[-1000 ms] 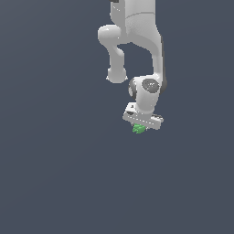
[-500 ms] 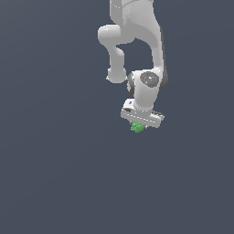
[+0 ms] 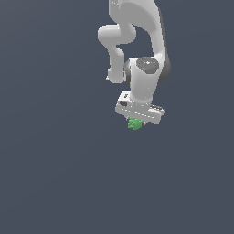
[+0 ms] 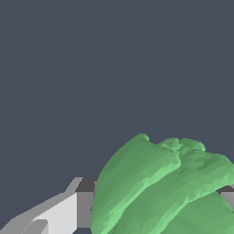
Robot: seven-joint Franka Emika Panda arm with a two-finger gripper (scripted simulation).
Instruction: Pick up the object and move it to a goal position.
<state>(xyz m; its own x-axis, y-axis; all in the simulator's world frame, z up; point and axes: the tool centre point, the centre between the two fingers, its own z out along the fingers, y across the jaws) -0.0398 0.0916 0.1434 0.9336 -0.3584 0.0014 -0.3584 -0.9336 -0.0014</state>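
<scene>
Dark slate-blue emptiness (image 3: pixel 55 173) fills the whole background, flat and without any edge or line, in both views. From the upper part of the exterior view my white jointed arm with rounded links (image 3: pixel 137 27) comes down, bends once toward the exterior view's left, and ends in a thick white wrist with a grey round cap (image 3: pixel 145 75). Under the wrist sits my white two-fingered gripper with a broad flat body (image 3: pixel 136 122), a little tilted, its higher end toward the exterior view's left.

The small bright green lump with jagged, ridged edges (image 3: pixel 135 123) is directly below the gripper body, touching it, and it looks much smaller than the gripper. In the exterior view I cannot see my fingers separately, because the lump and the body cover them.

In the wrist view the same green lump (image 4: pixel 164 187) is very near to the camera and fills a big part of the picture; its surface has several rounded ridges. One white and grey finger (image 4: pixel 68 210) lies directly against the side of the lump, and a small grey piece shows at the opposite side. So my jaws are clenched on the green lump, which hangs with no surface under it.
</scene>
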